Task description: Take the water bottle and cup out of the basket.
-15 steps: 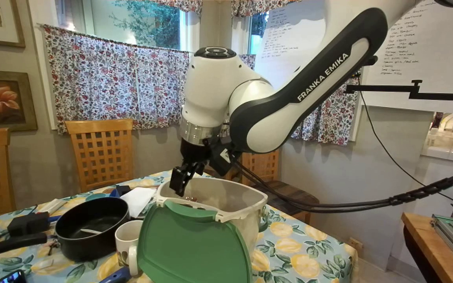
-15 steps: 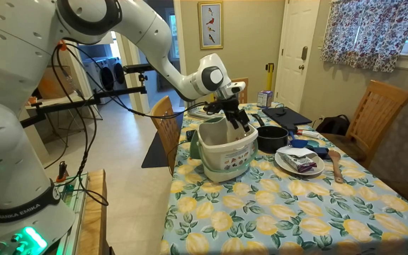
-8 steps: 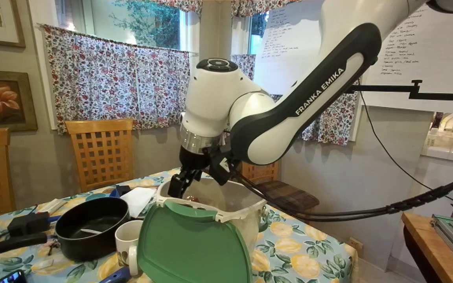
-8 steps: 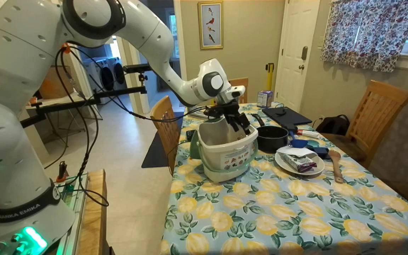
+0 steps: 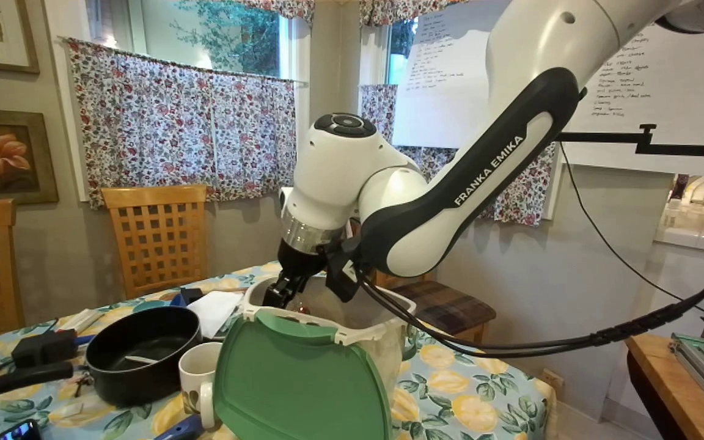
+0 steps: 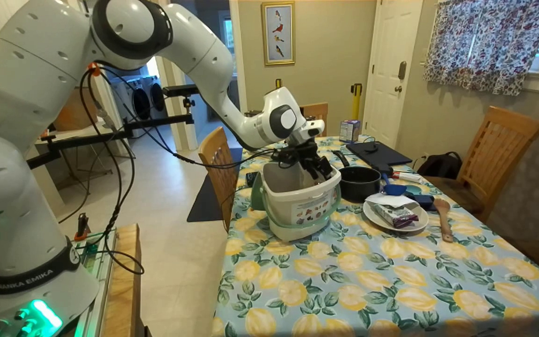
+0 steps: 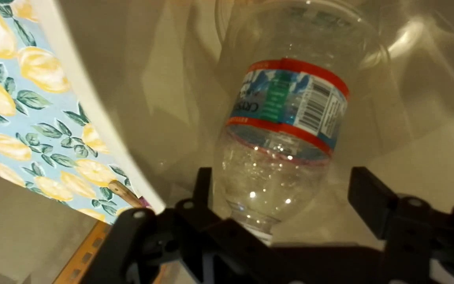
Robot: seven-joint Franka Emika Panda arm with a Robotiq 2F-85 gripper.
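Two dark fingers (image 7: 369, 199) of the pincer (image 7: 280, 185) were spread wide, one on each side of the water bottle (image 7: 286, 98), and they had hold of nothing. The bottle was down inside the basket (image 6: 281, 203), with its red and blue label showing and its neck pointing back at the pincer. Over the last second the arm (image 5: 480, 183) had dropped, and in both exterior views the pincer sat deeper in the basket than it did before. The basket and the green lid (image 5: 303, 379) hanging at its side had not moved. That drop seemed to be the big thing: the pincer had got down to where the bottle was, so the next step was likely to squeeze and then lift. One finger looked very near the clear plastic, but I could not tell if it touched. The bottle looked thin, so a hard squeeze might dent it, and a weak one might let it slip. I could not be sure of seeing the cup in there. A white mug (image 5: 195, 370) stood on the table (image 6: 367, 281) beside the lid, but maybe that was not the one wanted.
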